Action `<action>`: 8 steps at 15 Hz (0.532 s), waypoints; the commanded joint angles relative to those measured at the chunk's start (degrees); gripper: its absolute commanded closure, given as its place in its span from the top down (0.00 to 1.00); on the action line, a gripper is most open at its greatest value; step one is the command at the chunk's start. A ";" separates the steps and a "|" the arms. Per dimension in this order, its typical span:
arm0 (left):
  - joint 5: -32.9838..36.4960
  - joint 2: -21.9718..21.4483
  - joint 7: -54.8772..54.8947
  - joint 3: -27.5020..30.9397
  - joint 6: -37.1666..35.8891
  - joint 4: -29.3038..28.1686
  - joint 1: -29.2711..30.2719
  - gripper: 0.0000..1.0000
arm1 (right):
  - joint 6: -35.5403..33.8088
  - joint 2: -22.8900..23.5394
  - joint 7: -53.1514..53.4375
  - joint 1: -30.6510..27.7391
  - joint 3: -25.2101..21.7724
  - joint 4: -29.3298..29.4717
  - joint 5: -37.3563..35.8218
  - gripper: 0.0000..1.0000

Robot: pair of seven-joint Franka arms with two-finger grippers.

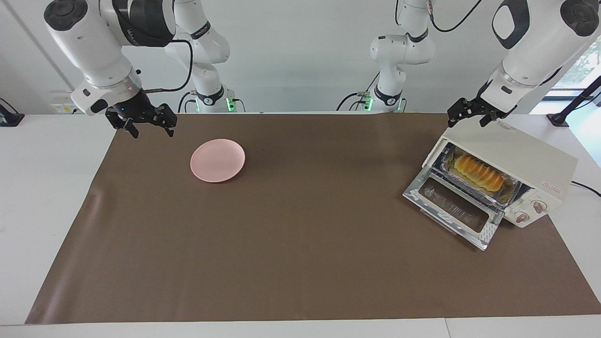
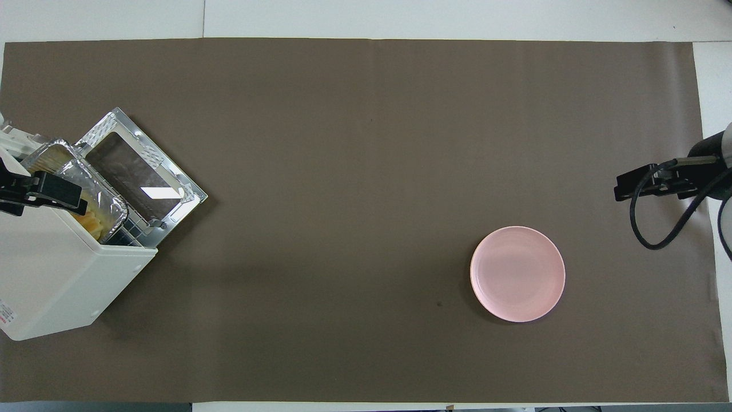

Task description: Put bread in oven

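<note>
Brown matting [image 1: 300, 234] is covering the white table, and the oven [image 1: 530, 159] is standing at the left arm's end of it, turned at an angle with its drop door [image 1: 453, 206] lying fully open on the mat. Inside the mouth, the bread [image 1: 478, 172] is resting in a foil tray [image 1: 509, 192] on the rack, its long axis running along the tray and parallel to the door opening.

Left gripper [image 1: 465, 116] is hanging over the top rear edge of the oven, its fingers spread wide and gripping nothing. Bread and tray are lying below it and toward the door side, so this is plainly the nearer arm.

Right gripper [image 1: 148, 123] is hovering over the mat's edge at the right arm's end, fingers parted and empty, waiting. A pink plate [image 1: 217, 160] is sitting bare on the mat, well apart from the oven.

Assessment: the loaf is already seated in the oven. What appears outstanding is the door, which is hanging open; any closing move would be falling to the left arm, reaching down over the oven's front to the door's outer edge.
</note>
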 commanded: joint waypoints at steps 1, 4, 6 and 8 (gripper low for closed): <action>-0.56 0.07 3.68 -0.69 1.85 0.60 1.00 1.00 | 0.24 -0.96 -1.52 -0.83 0.52 -0.90 -0.80 1.00; 0.32 0.60 1.76 -2.09 1.95 -0.01 0.48 1.00 | 0.24 -0.88 -1.52 -0.83 0.52 -0.90 -0.80 1.00; 1.99 0.77 -4.73 -6.12 1.33 0.08 0.73 1.00 | 0.24 -0.88 -1.52 -0.83 0.52 -0.90 -0.80 1.00; 1.91 0.69 -4.76 -6.49 1.85 0.25 0.82 1.00 | 0.24 -0.88 -1.52 -0.83 0.52 -0.90 -0.80 1.00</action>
